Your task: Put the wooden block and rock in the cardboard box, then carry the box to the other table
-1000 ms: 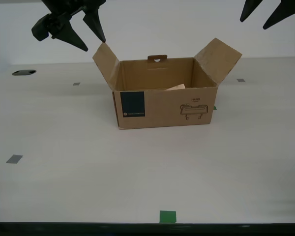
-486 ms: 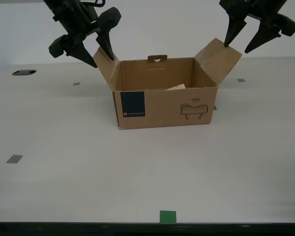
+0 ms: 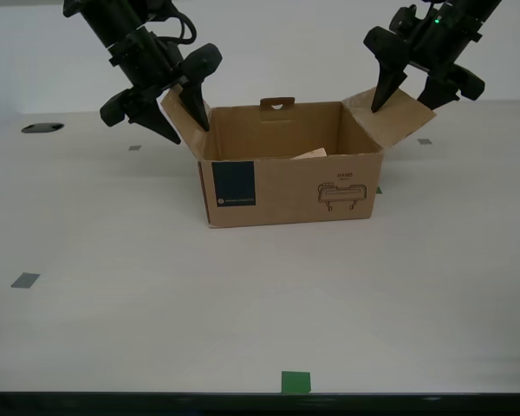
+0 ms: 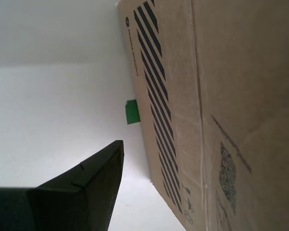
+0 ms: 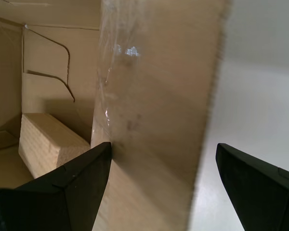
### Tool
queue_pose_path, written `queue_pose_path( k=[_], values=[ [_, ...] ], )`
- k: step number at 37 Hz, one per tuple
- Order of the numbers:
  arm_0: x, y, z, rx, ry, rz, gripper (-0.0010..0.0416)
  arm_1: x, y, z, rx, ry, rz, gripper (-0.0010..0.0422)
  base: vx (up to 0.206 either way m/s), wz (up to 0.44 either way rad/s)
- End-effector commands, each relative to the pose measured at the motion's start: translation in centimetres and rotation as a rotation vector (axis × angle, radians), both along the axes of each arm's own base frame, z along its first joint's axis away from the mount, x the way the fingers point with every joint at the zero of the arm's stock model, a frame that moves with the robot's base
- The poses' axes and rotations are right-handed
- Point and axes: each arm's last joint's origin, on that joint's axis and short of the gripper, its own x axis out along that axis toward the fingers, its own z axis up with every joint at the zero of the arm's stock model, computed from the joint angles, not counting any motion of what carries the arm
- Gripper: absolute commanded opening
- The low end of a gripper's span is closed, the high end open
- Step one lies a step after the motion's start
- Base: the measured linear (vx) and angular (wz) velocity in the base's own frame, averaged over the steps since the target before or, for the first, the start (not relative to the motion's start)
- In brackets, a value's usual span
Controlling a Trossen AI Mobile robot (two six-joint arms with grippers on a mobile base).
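1. Box (image 3: 286, 186) sits on the beige table (image 3: 113, 303), roughly mid-table, top open, both side flaps angled up and out. The blue label (image 3: 234, 184) and the line drawing face the exterior camera, and the handle tab (image 3: 277, 104) sticks up at the back wall.
2. Block (image 3: 310, 154) is inside the box. In the exterior view only its pale top edge shows above the front wall, toward that view's right. The first wrist view shows the block (image 5: 48, 144) lying on the box floor against a wall.
3. My first gripper (image 3: 189, 134) is at the flap on the exterior view's left, fingers spread. In its wrist view the gripper (image 5: 163, 147) straddles that flap, one finger on the inner side and one outside over the table. The inner finger looks to be at the cardboard, but I can't tell whether it is actually touching.
4. My second gripper (image 3: 400, 108) is at the flap on the exterior view's right, fingers spread on either side of the flap's edge, nothing pinched. Its wrist view shows only one finger (image 4: 86, 192), beside the striped outer box wall.
5. A small green tape mark (image 4: 132, 111) lies on the table right at the box's base (same mark in the exterior view (image 3: 379, 191)).
6. Rock: not visible from these angles.
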Motion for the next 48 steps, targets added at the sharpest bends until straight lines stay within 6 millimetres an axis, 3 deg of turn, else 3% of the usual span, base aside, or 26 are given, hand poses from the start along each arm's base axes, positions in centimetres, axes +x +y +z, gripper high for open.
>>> queue_pose_path(
  k=[1, 18, 32, 48],
  values=[
    [0.3, 0.6, -0.6, 0.032, 0.012, 0.021, 0.0305, 0.0, -0.1, -0.2, 0.000, -0.004, -0.004, 0.0238, 0.000, 0.000],
    [0.3, 1.7, -0.5, 0.098, 0.016, 0.062, 0.0295, 0.3, -0.3, 0.2, -0.033, -0.019, -0.003, 0.0238, 0.000, 0.000],
    [0.1, 2.7, -0.5, 0.107, 0.020, 0.088, 0.0310, 0.3, -0.5, 0.3, -0.083, -0.009, -0.006, 0.0238, 0.000, 0.000],
    [-0.1, 3.1, -0.5, 0.108, 0.022, 0.099, 0.0261, 0.3, -0.6, 0.3, -0.083, -0.009, -0.009, 0.0238, 0.000, 0.000]
  ],
)
